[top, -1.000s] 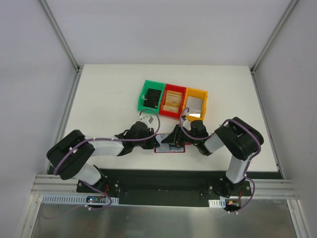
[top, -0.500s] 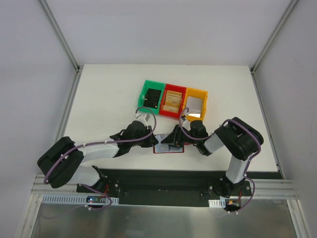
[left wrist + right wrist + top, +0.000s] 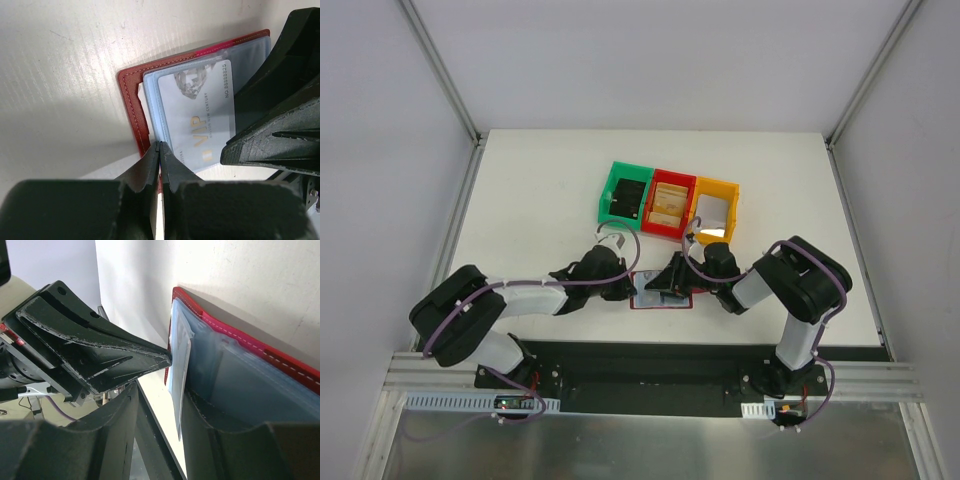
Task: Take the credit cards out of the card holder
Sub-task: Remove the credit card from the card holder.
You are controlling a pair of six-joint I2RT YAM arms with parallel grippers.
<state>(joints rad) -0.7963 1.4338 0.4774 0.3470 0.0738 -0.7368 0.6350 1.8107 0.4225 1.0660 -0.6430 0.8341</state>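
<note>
The table (image 3: pixel 535 200) carries three bins (image 3: pixel 717 185) in a row, just beyond both grippers. The left gripper (image 3: pixel 628 290) and right gripper (image 3: pixel 672 285) face each other tip to tip, with the card holder (image 3: pixel 660 299) between and under them.

The left gripper's (image 3: pixel 160 145) jaws are pressed together. Their tips touch the near edge of the holder's (image 3: pixel 132 100) clear sleeve, and whether they pinch anything cannot be told. The right gripper's (image 3: pixel 161 395) jaws stand apart, with one finger (image 3: pixel 225 450) on the sleeve.

The holder (image 3: pixel 240 340) lies open and flat, its long axis running from one gripper to the other. A pale VIP card (image 3: pixel 200 115) lies crosswise in the holder, and its edge (image 3: pixel 180 365) is raised off the sleeve.
</note>
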